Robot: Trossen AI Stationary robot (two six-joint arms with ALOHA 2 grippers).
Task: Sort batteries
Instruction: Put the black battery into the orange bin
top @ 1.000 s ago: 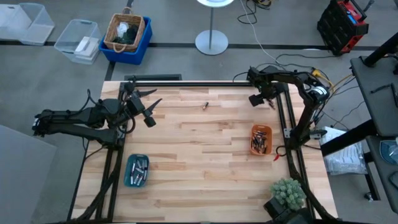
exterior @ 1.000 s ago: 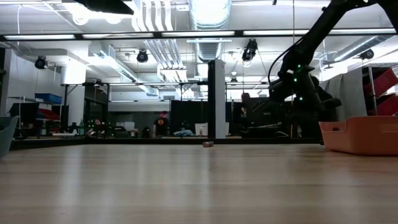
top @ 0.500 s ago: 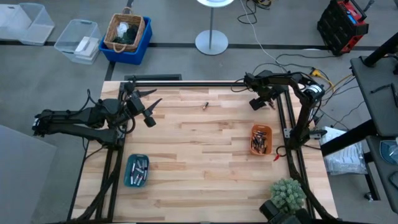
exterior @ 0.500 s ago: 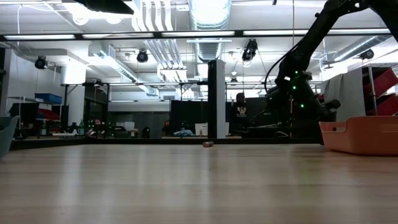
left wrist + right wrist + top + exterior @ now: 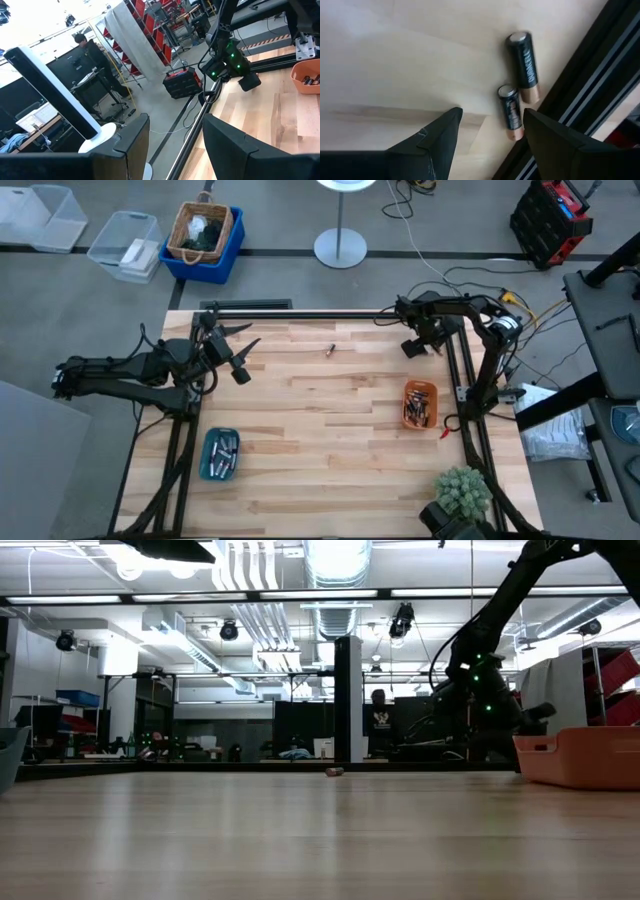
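Your right gripper (image 5: 490, 125), fingers spread and empty, hovers over two batteries (image 5: 517, 85) at table's 1 o'clock; left gripper (image 5: 238, 352) open, idle.

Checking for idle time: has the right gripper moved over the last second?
Yes. The right gripper shifted slightly toward the table's near edge, toward the orange tray.

Obscured detail near the orange tray

Batteries (image 5: 418, 406) inside the orange tray (image 5: 407, 389) appear too small to count; types are indistinguishable.
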